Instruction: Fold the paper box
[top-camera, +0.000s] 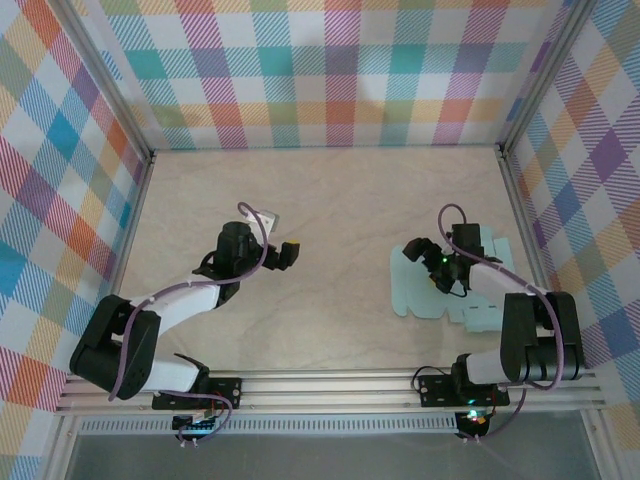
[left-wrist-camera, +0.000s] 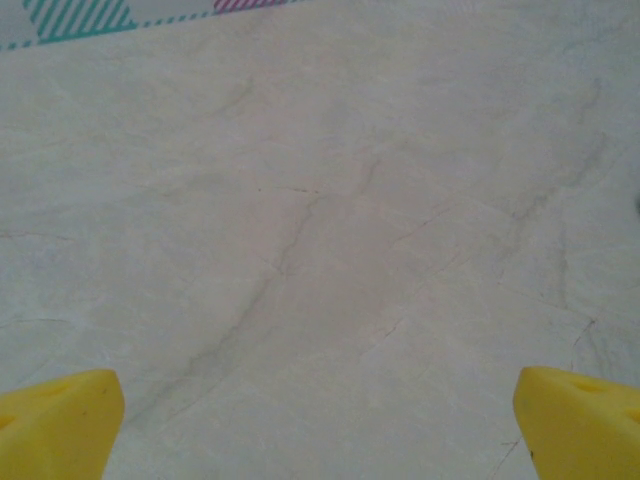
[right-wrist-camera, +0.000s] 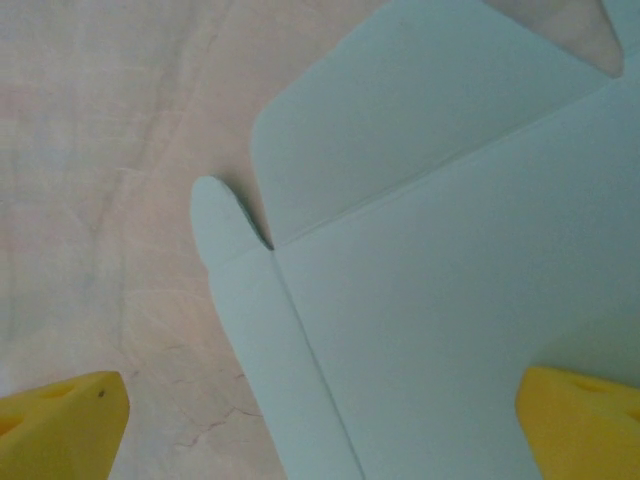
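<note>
The paper box (top-camera: 415, 295) lies as a flat pale mint-green die-cut sheet on the right part of the table. My right gripper (top-camera: 426, 256) hovers over its far left part, open and holding nothing. In the right wrist view the paper box (right-wrist-camera: 430, 300) shows a crease, a big flap and a small rounded tab. The right gripper (right-wrist-camera: 320, 430) spans its left edge, with one yellow fingertip (right-wrist-camera: 60, 425) over bare table and the other over card. My left gripper (top-camera: 284, 252) stands open over bare marble-patterned table left of centre. In the left wrist view the left gripper (left-wrist-camera: 320, 430) has only table between its fingertips (left-wrist-camera: 55, 425).
Plaid-patterned walls (top-camera: 330, 70) enclose the marble-patterned table (top-camera: 330, 200) on three sides, with metal posts at the corners. A metal rail (top-camera: 330, 385) runs along the near edge where both arm bases are bolted.
</note>
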